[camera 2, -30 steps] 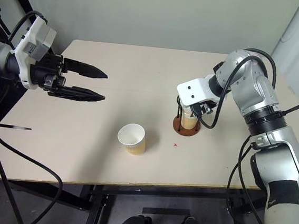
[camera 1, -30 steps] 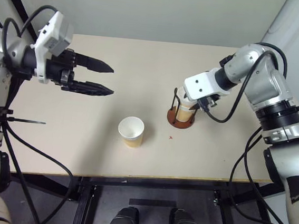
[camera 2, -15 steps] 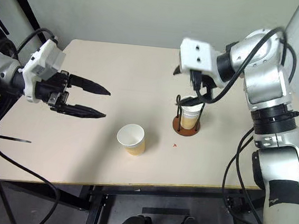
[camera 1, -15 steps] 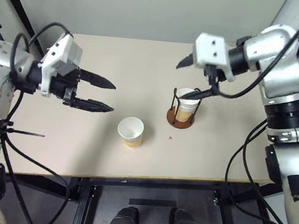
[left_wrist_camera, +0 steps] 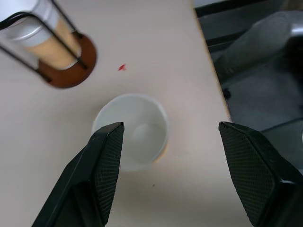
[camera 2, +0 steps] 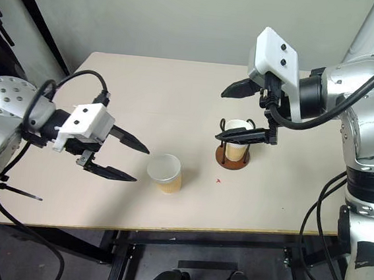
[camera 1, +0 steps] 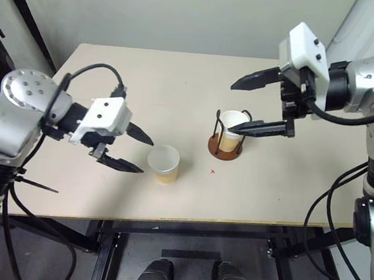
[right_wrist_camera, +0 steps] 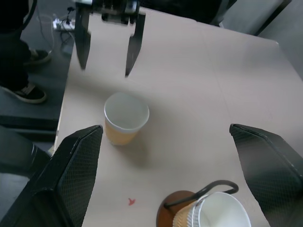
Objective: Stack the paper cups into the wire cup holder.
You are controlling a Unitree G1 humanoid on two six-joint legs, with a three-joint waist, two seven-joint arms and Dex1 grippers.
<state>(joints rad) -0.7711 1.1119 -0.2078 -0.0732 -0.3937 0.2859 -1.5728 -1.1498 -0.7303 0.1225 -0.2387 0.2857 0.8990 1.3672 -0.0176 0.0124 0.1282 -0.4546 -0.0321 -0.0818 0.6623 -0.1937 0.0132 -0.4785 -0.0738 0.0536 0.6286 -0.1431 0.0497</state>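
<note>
Left hand (camera 1: pixel 136 152): fingers spread, empty, just left of loose paper cup (camera 1: pixel 163 163) standing upright mid-table (camera 1: pixel 102 191). Wire cup holder (camera 1: pixel 227 138), right of it, already holds cup(s); count unclear. Right hand (camera 1: pixel 257 104): wide open, empty, above holder. Judged remaining: loose cup.

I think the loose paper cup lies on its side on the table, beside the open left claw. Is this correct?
Not quite. The loose paper cup stands upright, mouth up, on the table, beside the open left claw. The left eye view shows it.
</note>
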